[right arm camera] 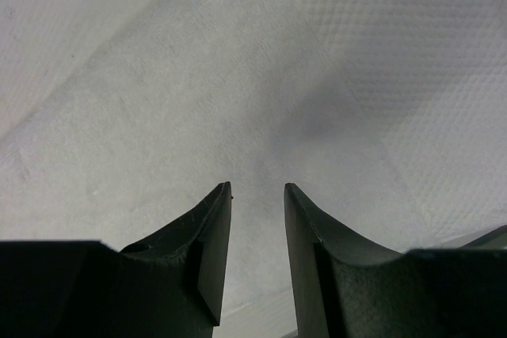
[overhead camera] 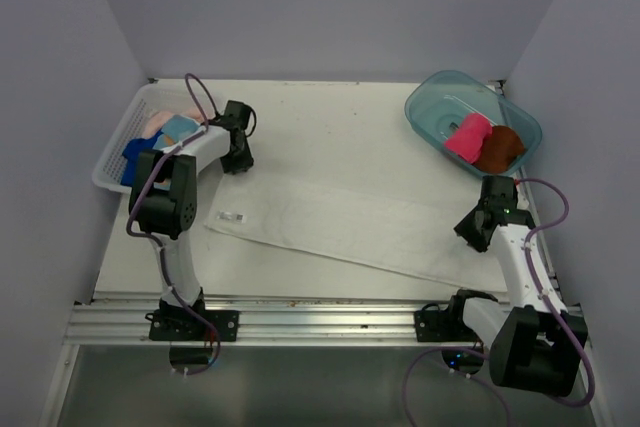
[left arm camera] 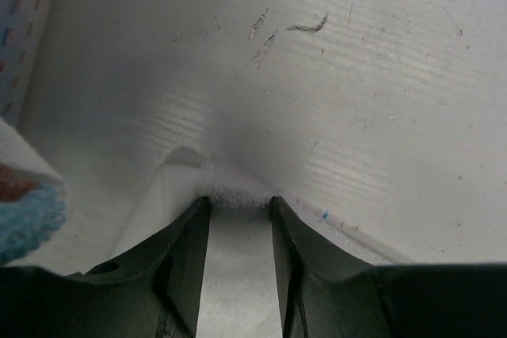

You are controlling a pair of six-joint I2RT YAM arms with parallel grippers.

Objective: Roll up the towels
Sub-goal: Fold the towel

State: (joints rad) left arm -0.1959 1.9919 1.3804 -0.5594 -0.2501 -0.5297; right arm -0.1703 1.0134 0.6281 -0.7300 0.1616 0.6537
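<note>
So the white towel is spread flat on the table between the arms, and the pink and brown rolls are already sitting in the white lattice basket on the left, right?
Not quite. The white towel does lie flat on the table between the arms, but the pink roll and brown roll sit in the clear teal tub at the far right, not the white lattice basket. The top external view shows it.

arms (overhead camera: 185, 182): black-white | cables: purple | pincer fingers (right arm camera: 207, 255): black
</note>
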